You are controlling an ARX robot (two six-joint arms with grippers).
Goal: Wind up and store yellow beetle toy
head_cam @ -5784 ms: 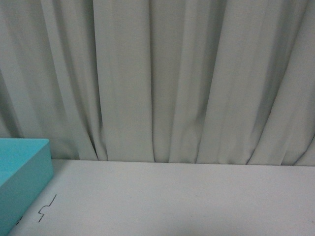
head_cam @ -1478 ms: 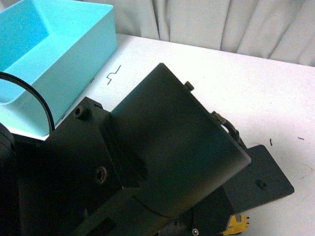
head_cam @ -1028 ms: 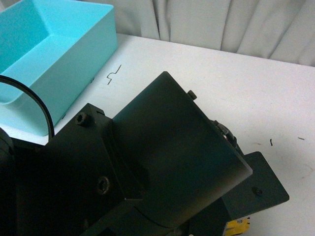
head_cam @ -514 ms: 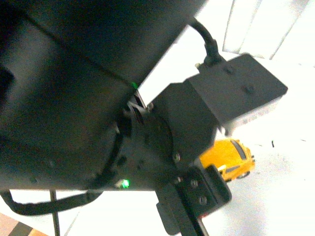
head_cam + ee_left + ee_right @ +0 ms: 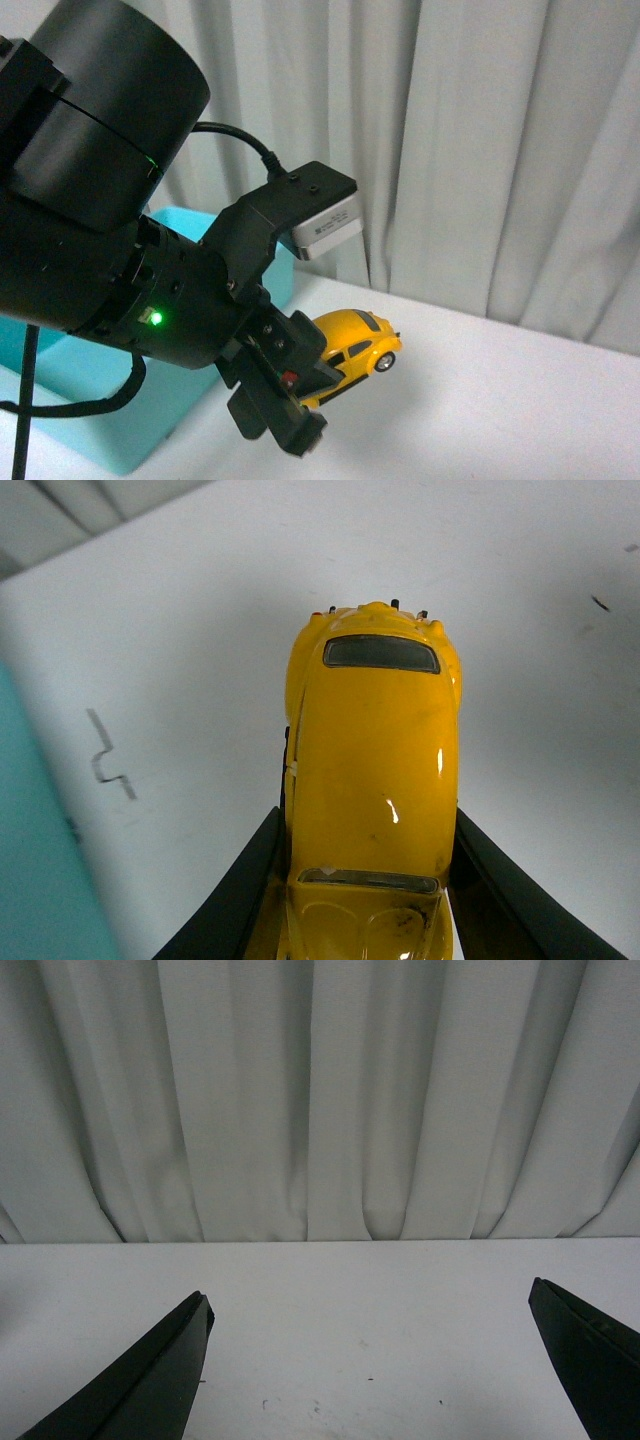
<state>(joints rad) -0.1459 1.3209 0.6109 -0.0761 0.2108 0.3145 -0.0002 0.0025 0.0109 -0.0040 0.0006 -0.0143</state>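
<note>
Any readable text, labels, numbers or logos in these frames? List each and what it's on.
None readable.
Pale face of the camera box: too blurred to show any print.
On the toy car: no lettering visible.
On the table: only a pen squiggle, not a character.

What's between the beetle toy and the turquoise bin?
In the left wrist view, only white table with a dark squiggle mark separates the yellow beetle toy from the turquoise bin.

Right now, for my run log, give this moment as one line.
left gripper: shut on small yellow plastic beetle toy car | right gripper: open, empty | turquoise plastic bin: toy not inside
</note>
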